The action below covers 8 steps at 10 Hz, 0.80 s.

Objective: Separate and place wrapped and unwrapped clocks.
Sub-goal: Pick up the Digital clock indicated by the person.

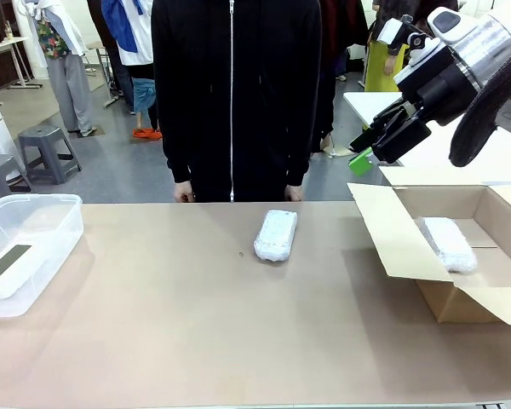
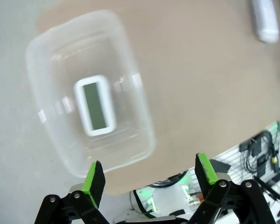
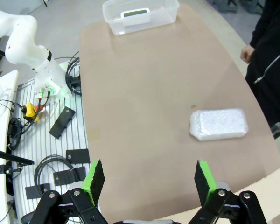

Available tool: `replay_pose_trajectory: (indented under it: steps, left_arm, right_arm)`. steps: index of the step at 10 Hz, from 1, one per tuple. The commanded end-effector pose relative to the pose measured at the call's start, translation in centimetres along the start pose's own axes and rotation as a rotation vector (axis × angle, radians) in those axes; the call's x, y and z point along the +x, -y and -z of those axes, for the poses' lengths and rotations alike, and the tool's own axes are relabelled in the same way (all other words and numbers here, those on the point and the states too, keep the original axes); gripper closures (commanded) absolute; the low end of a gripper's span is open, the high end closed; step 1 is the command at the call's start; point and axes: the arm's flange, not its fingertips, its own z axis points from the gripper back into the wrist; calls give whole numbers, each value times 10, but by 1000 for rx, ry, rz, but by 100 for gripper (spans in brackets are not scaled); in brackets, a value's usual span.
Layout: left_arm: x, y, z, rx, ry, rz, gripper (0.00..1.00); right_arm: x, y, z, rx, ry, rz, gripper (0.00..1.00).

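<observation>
Left tool, right tool agape, empty, front: wrapped clock in box, wrist: seemingly bare clock

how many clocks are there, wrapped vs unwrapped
bubble-wrapped clocks: 2 (one on the table, one in the cardboard box)
unwrapped clock: 1 (in the clear plastic tub)
total: 3
</observation>
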Motion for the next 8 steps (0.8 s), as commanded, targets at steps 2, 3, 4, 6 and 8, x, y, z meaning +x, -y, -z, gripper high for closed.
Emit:
replay_pose_trajectory:
  steps: [2,3,4,6,8]
  left_arm:
    - [-1,80,-11,-235,-38,227,0]
    - [-10,97,-8,-309,-60,292,0]
    - [-19,107,-6,-376,-67,363,0]
    - [-35,118,1,-384,6,485,0]
    - [-46,132,17,-369,87,544,0]
  right_arm:
    - [0,1,0,10,3,-16,0]
    - [0,1,0,10,3,-16,0]
    - [0,1,0,10,3,-16,0]
    - [0,1,0,10,3,-16,0]
    - [0,1,0,10,3,-16,0]
